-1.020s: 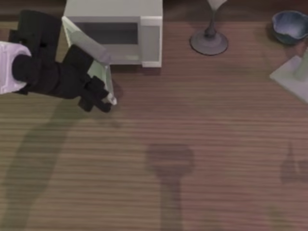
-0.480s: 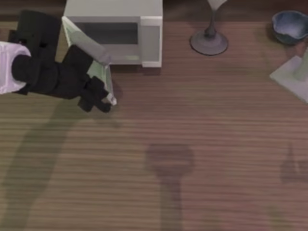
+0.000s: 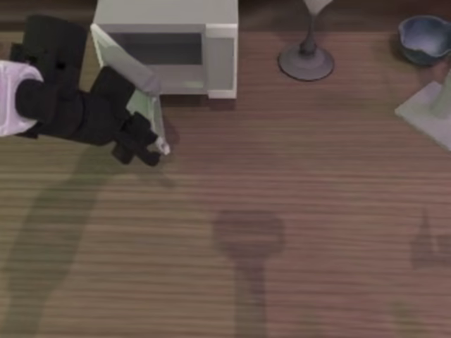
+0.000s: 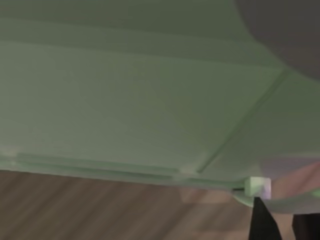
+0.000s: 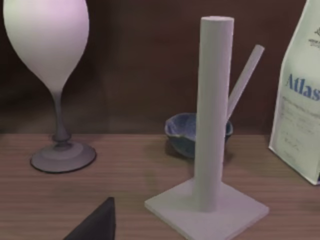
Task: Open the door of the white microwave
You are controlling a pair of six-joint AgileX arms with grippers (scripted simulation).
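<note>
microwave: white microwave (image 3: 165, 14) sits at the far edge of the table, left of centre in the top view; cavity is exposed.
door: door (image 3: 144, 105) is swung well out from the front, hinged on the box's left side, free edge pointing toward the near side of the table and somewhat right of the hinge. Left wrist view is filled with its pale panel (image 4: 125, 105).
left gripper: my left gripper (image 3: 146, 146) is at the door's free outer corner, touching it. Cannot tell from either view whether the fingers are spread or pinching the edge.
right arm: parked off to the right, not seen from above; its camera looks at the wine glass (image 5: 47, 60), blue bowl (image 5: 181, 131) and a post stand (image 5: 212, 125).
handling, my guess: rigid flat panel, light, turns freely on its hinge, so it only moves along an arc. Smooth face looks slippery.
where to hold: free edge, far from the hinge, for best leverage; follow the arc, no straight pulls.
risk: box may slide if I drag sideways.
</note>
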